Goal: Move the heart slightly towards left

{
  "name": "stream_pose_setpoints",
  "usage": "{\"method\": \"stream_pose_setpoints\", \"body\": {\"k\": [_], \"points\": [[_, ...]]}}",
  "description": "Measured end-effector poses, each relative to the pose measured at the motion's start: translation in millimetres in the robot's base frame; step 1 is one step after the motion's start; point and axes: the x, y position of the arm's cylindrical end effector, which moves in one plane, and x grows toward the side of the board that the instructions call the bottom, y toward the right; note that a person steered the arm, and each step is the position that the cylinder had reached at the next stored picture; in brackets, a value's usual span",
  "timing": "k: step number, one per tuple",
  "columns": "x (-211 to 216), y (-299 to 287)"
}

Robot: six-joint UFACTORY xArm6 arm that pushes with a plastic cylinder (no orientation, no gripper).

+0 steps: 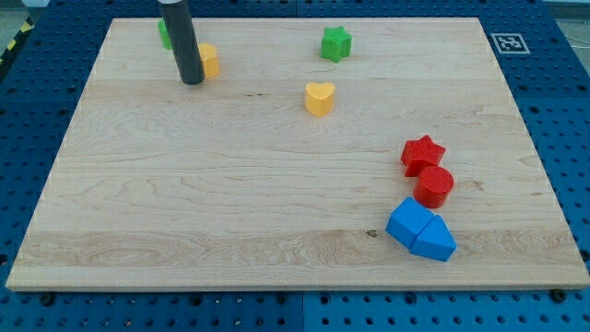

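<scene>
Tool is my tip (192, 81), a bare rod holding nothing, touching a yellow block (209, 60) at the counter's (184, 184) top left, yellow heart (319, 98) well apart to the right, near a green star (336, 43).

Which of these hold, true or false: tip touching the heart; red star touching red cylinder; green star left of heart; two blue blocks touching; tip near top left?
1. My tip touches the yellow heart block. False: it is far to the view's left of it, beside a yellow block.
2. The red star block touches the red cylinder. True.
3. The green star block sits left of the heart. False: above, slightly right.
4. The two blue blocks touch. True.
5. My tip is near the wooden board's top left. True.
</scene>
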Motion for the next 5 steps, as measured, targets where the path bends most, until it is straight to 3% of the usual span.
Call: {"method": "stream_pose_setpoints", "body": {"k": [1,2,4,5], "points": [[52.3,13.7],[92.0,65.1],[91.2,226.6],[66.9,243.8]]}}
